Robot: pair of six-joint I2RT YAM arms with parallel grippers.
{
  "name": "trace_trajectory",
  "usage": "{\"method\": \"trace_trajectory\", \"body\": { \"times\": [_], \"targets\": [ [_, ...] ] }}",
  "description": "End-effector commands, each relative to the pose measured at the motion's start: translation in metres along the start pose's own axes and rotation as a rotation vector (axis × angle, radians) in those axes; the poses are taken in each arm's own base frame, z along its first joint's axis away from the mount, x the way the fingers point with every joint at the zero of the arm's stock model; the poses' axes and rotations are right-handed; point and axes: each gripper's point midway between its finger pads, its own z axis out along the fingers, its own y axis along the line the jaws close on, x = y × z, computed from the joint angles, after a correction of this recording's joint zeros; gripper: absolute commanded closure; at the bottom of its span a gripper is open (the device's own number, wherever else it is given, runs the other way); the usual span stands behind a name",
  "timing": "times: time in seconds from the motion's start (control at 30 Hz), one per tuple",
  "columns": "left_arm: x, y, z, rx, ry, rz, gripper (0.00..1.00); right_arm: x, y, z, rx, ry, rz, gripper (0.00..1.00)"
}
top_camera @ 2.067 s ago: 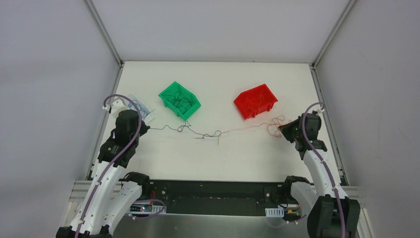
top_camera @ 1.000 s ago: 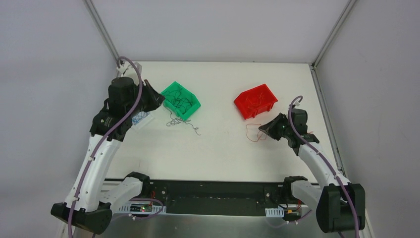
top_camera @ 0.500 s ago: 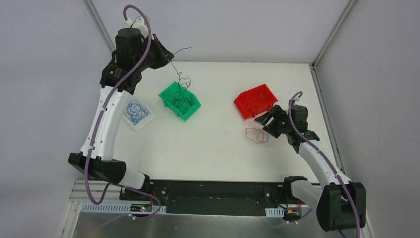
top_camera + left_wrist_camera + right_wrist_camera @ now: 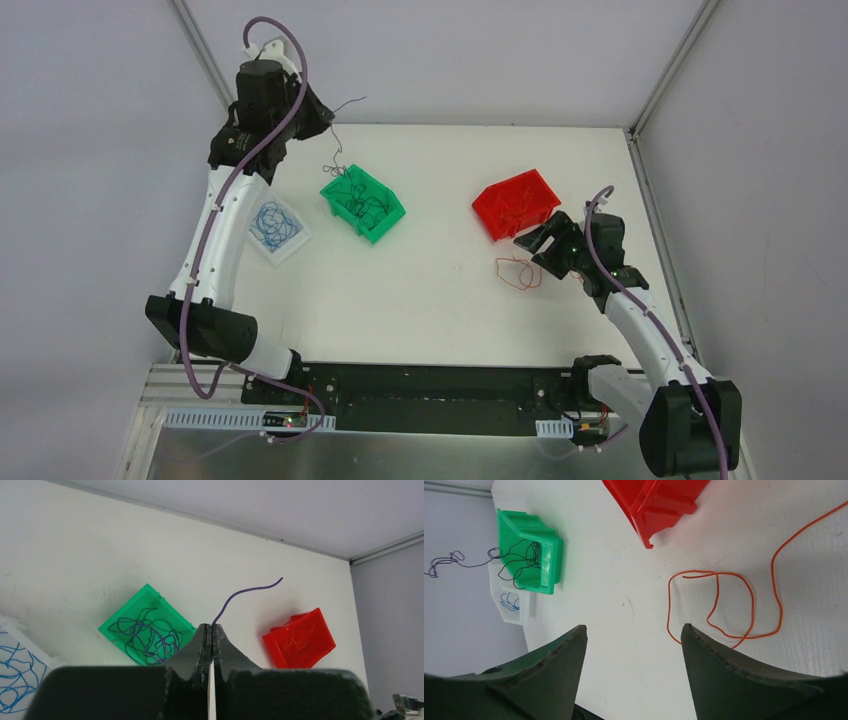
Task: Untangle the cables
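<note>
step: we judge the strands are apart and are being sorted; the dark wire (image 4: 237,593) is going into the green bin (image 4: 524,522).
left gripper (image 4: 210,626): pinched tight on the dark wire, high above the green bin, the wire's lower end trailing into it.
right gripper (image 4: 633,627): fingers spread, holding nothing, well right of the green bin.
red wire (image 4: 668,607): loose on the table (image 4: 440,300) under the right gripper, beside the red bin (image 4: 659,505).
next: we would lower and release over the green bin, then pinch the red wire.

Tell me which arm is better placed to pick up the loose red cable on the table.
Right. The right gripper, open, hovers beside the red cable; the left gripper is far off, shut on a dark cable over the green bin.
</note>
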Motion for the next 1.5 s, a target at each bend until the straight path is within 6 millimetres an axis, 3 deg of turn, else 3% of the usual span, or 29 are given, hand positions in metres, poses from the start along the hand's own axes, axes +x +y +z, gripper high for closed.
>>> {"method": "trace_trajectory", "body": {
  "times": [0.0,0.33,0.6,0.73,0.87,0.93,1.0,1.13,1.23,1.3,1.47],
  "targets": [
    [0.014,0.015,0.005,-0.024,0.006,0.026,1.00,-0.002,0.010,-0.005,-0.039,-0.007,-0.023,0.28],
    [0.085,0.044,0.041,-0.076,0.173,-0.027,1.00,-0.003,0.016,-0.007,-0.057,-0.011,-0.016,0.27],
    [0.165,0.096,0.102,-0.267,0.362,-0.092,1.00,-0.004,0.014,-0.010,-0.043,-0.022,-0.019,0.28],
    [0.194,0.111,0.121,-0.295,0.438,-0.076,1.00,-0.009,-0.010,-0.015,0.099,-0.055,-0.021,0.26],
    [0.201,0.112,0.127,-0.282,0.465,-0.062,1.00,-0.038,-0.065,-0.033,0.450,-0.218,0.007,0.09],
    [0.200,0.106,0.124,-0.258,0.480,-0.061,0.87,-0.048,-0.089,-0.045,0.605,-0.267,-0.001,0.06],
    [0.194,0.099,0.118,-0.239,0.484,-0.062,0.62,-0.054,-0.100,-0.050,0.690,-0.285,-0.020,0.03],
    [0.178,0.088,0.102,-0.227,0.481,-0.067,0.35,-0.055,-0.108,-0.034,0.719,-0.257,-0.021,0.02],
    [0.162,0.074,0.084,-0.199,0.462,-0.058,0.21,-0.065,-0.118,-0.028,0.799,-0.270,-0.025,0.02],
    [0.153,0.063,0.069,-0.170,0.437,-0.048,0.04,-0.075,-0.120,-0.022,0.822,-0.280,-0.037,0.01],
    [0.151,0.016,0.022,-0.034,0.430,-0.066,0.01,-0.086,-0.112,0.015,0.716,-0.245,-0.158,0.01]
  ]
}}
